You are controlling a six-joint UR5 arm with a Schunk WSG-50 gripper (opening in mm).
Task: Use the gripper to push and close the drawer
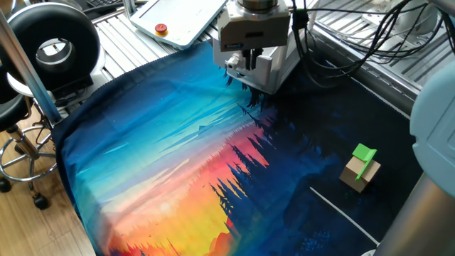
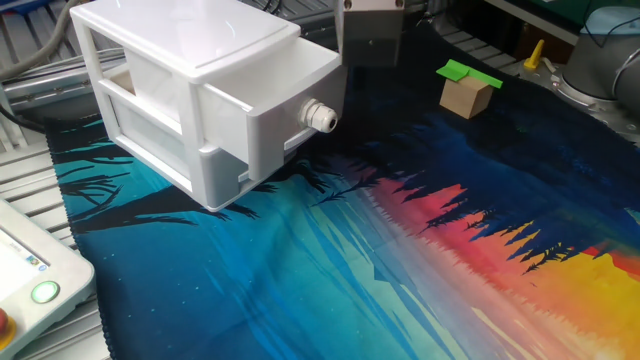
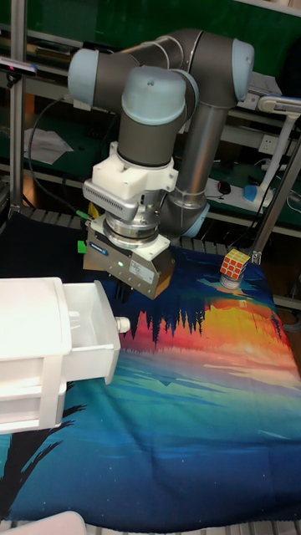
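Note:
The white drawer [image 2: 283, 107] stands pulled out of its small white cabinet [image 2: 170, 55], round white knob [image 2: 321, 117] facing the cloth. My gripper [image 3: 124, 294] hangs just above and in front of the drawer front [image 3: 107, 328], its short dark fingers nearly closed, off to one side of the knob [image 3: 123, 323]. In one fixed view the gripper [image 1: 250, 62] covers the top of the drawer [image 1: 245, 77], beside the knob [image 1: 232, 64]. In the other fixed view only its grey housing [image 2: 371, 35] shows, behind the drawer's far corner. Nothing is held.
A tan block with a green piece [image 1: 361, 168] sits on the dark right part of the printed cloth [image 1: 178, 156]. A Rubik's cube [image 3: 235, 265] rests near the cloth's far edge. A white pendant with a red button [image 1: 178, 21] lies beyond the cloth. Black cables [image 1: 341, 43] trail off the arm.

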